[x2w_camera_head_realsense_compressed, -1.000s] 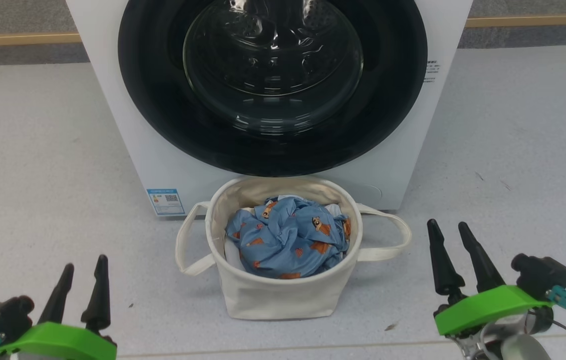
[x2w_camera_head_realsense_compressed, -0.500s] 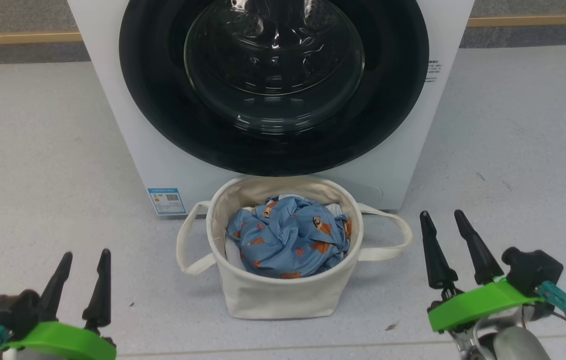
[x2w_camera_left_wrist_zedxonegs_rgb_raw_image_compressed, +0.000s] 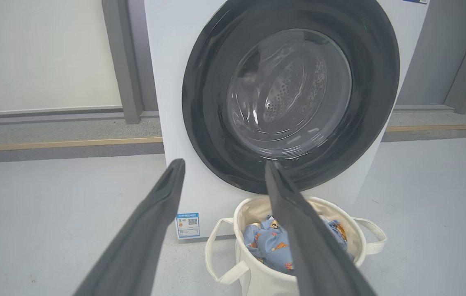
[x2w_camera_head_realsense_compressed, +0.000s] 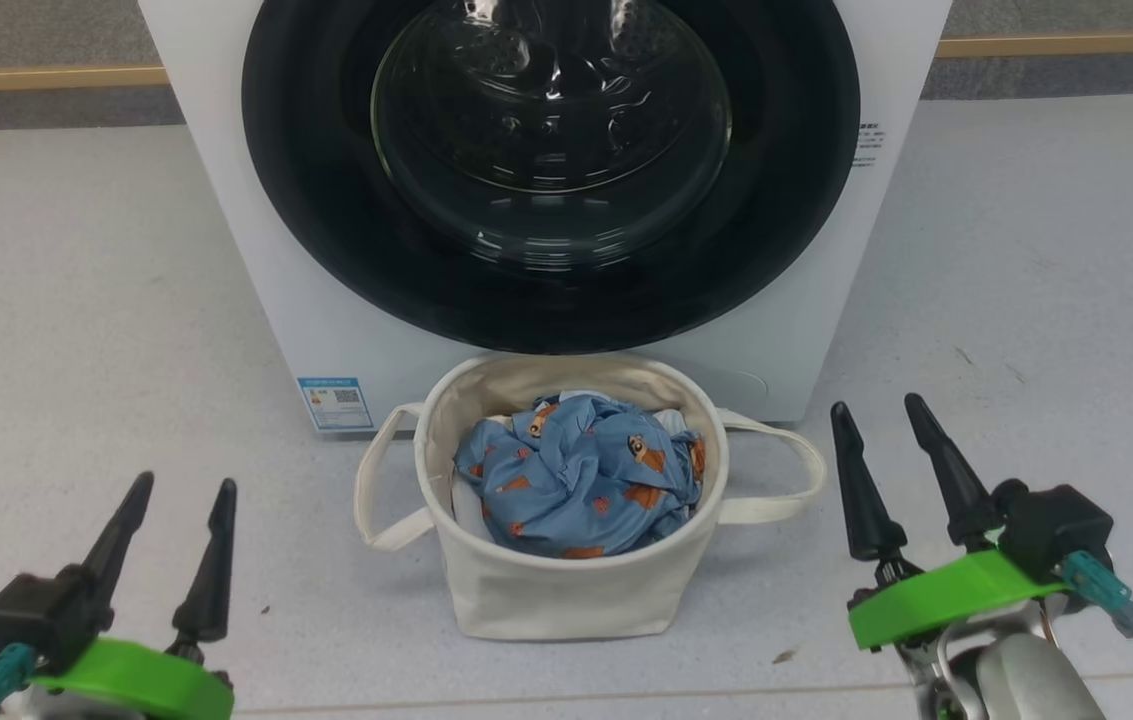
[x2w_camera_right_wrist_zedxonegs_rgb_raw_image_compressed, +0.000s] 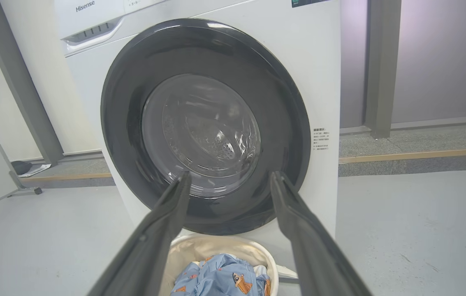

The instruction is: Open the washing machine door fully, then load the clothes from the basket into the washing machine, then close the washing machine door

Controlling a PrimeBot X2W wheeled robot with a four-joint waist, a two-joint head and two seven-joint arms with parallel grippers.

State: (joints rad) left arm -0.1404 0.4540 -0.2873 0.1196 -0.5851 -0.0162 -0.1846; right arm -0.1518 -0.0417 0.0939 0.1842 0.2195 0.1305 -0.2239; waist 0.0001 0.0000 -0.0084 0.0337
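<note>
Grey floor (x2w_camera_head_realsense_compressed: 76, 300) all round, and the washing machine (x2w_camera_head_realsense_compressed: 326, 340) stands at the back with the washing machine door (x2w_camera_head_realsense_compressed: 551, 150) shut. Just in front sits the basket (x2w_camera_head_realsense_compressed: 556, 600), clothes (x2w_camera_head_realsense_compressed: 576, 490) crumpled inside. Left gripper (x2w_camera_head_realsense_compressed: 186, 482) and right gripper (x2w_camera_head_realsense_compressed: 876, 403) flank it, jaws parted and empty.

I saw the washing machine door (x2w_camera_head_realsense_compressed: 551, 160) shut on the white washing machine (x2w_camera_head_realsense_compressed: 256, 300). Blue clothes (x2w_camera_head_realsense_compressed: 581, 480) lay in the cream basket (x2w_camera_head_realsense_compressed: 566, 595) just before it.
</note>
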